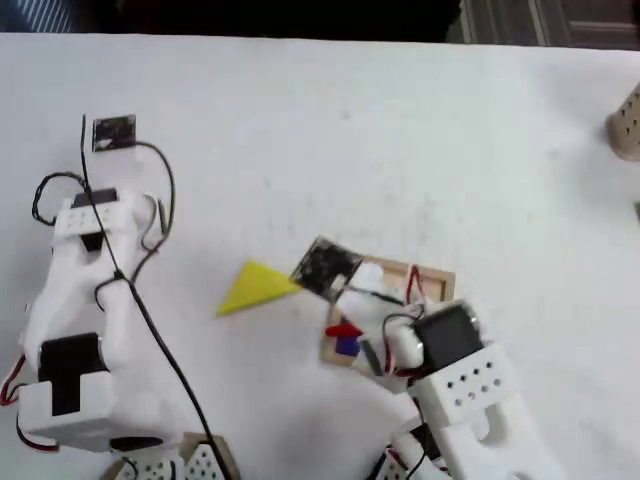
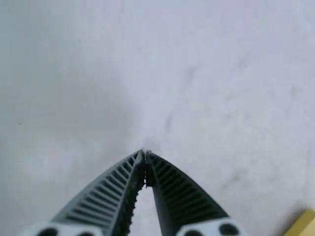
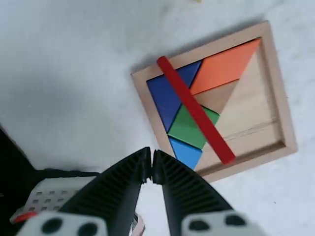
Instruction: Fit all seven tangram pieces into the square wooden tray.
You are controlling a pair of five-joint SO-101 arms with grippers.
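Observation:
The square wooden tray (image 3: 280,103) holds a dark blue triangle (image 3: 166,96), an orange piece (image 3: 224,66), a green piece (image 3: 189,127) and a small light blue triangle (image 3: 187,151). A red piece (image 3: 197,110) rests on its edge, slanting across them. My right gripper (image 3: 150,160) is shut and empty, above the table just off the tray's edge by the light blue triangle. In the high view the yellow triangle (image 1: 255,285) lies flat on the table left of the tray (image 1: 432,277). My left gripper (image 2: 144,156) is shut over bare table, with a yellow corner (image 2: 307,223) at the frame edge.
The left arm (image 1: 85,260) stands at the table's left side with black cables (image 1: 150,300) trailing toward the front. A perforated wooden block (image 1: 626,125) sits at the right edge, and perforated plates (image 1: 185,460) at the front. The white table top (image 1: 400,130) lies wide behind the tray.

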